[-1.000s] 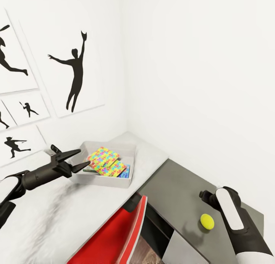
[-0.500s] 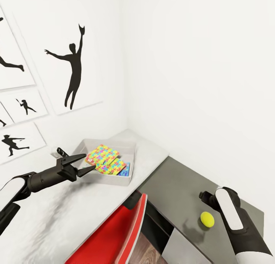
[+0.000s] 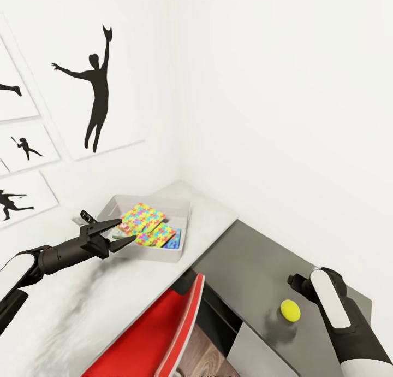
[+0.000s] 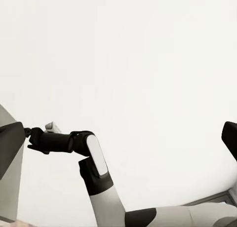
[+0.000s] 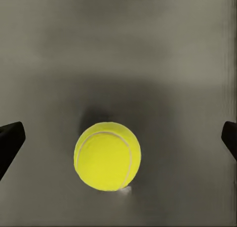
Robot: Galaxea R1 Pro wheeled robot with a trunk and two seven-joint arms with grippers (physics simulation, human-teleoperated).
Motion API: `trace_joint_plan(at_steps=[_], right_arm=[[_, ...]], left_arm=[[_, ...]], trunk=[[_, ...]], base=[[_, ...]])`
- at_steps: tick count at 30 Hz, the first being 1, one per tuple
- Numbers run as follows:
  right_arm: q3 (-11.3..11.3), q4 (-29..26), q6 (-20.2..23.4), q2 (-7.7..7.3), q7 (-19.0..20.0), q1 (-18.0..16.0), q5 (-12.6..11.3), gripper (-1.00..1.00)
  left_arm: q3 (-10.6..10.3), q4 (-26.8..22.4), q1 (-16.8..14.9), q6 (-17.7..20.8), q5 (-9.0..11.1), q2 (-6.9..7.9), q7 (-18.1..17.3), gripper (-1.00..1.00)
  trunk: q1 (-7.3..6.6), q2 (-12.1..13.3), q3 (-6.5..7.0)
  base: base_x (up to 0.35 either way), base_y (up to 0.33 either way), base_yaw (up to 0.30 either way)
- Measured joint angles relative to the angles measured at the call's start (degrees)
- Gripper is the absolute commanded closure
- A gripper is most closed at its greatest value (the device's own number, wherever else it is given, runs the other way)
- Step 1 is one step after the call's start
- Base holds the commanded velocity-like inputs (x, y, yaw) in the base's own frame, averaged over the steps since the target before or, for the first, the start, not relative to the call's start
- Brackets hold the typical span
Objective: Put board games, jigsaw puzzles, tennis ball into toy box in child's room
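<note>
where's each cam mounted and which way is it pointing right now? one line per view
Head: on the head, looking down at the table, toy box and tennis ball; open left gripper and right forearm show.
Left wrist: on the left arm, facing a white wall; the right arm crosses it.
Right wrist: looking straight down on the ball between open fingertips.
Shared: ball, in the head and right wrist views.

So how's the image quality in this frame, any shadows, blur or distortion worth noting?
Head view: wide-angle skew, walls and wall pictures lean; soft shadow under the tennis ball on the dark table. Right wrist view: ball sharp, a dark smudge of shadow behind it, end effector fingertips at the picture's edges. Left wrist view: mostly washed-out white wall, little contrast.
</note>
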Motion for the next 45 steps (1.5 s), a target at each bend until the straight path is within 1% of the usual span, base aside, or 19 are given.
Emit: trace_joint_plan(at_steps=[28,32,33,37,45], right_arm=[[0.0,0.85,0.07,0.03,0.26,-0.02,-0.41,-1.0],[0.02,1.92,0.08,0.03,2.01,-0.14,-0.41,-1.0],[0.04,2.44,0.07,0.03,3.63,-0.32,-0.16,-1.0],[0.08,2.98,0.04,-0.04,6.8,-0.75,0.17,-1.0],[0.09,3.11,0.04,-0.06,7.77,-0.89,0.25,-1.0]], left_arm=[[0.0,0.0,-0.01,0.0,0.0,-0.09,0.01,-1.0],[0.0,0.0,-0.01,0.0,-0.01,-0.09,0.01,-1.0],[0.0,0.0,-0.01,0.0,-0.01,-0.09,0.01,-1.0],[0.0,0.0,-0.01,0.0,0.0,-0.12,0.01,-1.0],[0.0,0.0,-0.01,0.0,-0.01,-0.17,0.01,-1.0]], trunk=[[0.0,0.0,-2.64],[0.0,0.0,-3.02],[0.0,0.0,-3.11],[0.0,-0.01,-3.49],[0.0,-0.01,-4.24]], base=[[0.0,-0.006,0.0],[0.0,0.0,0.0],[0.0,0.0,0.0],[0.0,0.0,0.0],[0.0,0.0,0.0]])
